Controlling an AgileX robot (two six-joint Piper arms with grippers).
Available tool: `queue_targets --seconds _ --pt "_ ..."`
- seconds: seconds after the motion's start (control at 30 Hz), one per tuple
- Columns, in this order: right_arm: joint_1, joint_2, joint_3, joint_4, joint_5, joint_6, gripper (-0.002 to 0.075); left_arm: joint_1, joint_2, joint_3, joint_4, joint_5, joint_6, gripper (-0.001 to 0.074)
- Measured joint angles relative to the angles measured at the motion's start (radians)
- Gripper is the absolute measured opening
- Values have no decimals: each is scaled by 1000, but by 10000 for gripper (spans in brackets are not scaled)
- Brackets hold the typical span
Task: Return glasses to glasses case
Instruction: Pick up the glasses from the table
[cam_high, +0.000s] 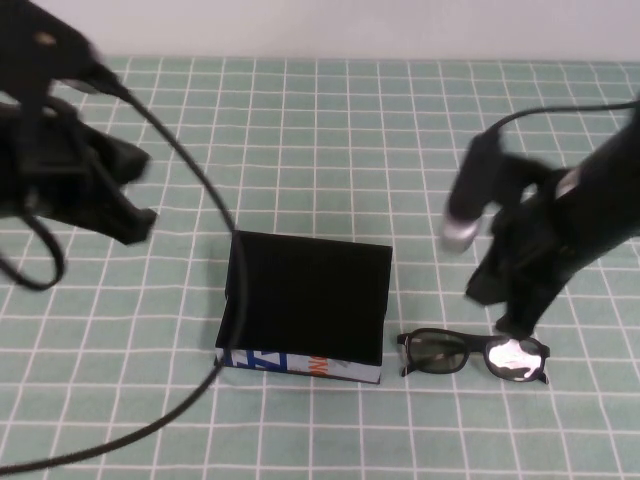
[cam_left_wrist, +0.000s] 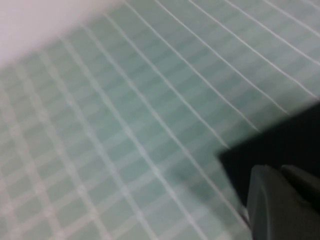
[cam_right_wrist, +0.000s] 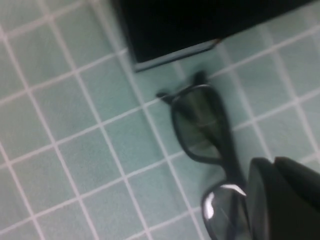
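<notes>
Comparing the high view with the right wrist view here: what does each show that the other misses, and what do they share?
Only the high view shows the left tool, raised left of the case, and the case's white printed strip.
Only the right wrist view shows the lens rims close up, with the shut right tool well above the glasses.
Both show the glasses on the checked cloth, outside the glasses case.

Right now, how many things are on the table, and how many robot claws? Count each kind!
glasses: 1, lying beside the case
glasses case: 1, open
left gripper: 1, up over the table left of the case
right gripper: 1, shut, up over the glasses
Total: 4
</notes>
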Motion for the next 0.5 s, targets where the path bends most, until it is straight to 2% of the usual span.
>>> queue_targets --seconds 0.17,0.33,0.5 --pt "41 52 0 -23 -33 -16 13 68 108 -56 -236 177 180 -4" --pt "41 66 -2 -31 -42 -73 139 211 203 -65 -617 320 383 -4" --pt "41 104 -3 -58 -44 -80 217 288 320 -69 -771 427 416 -4"
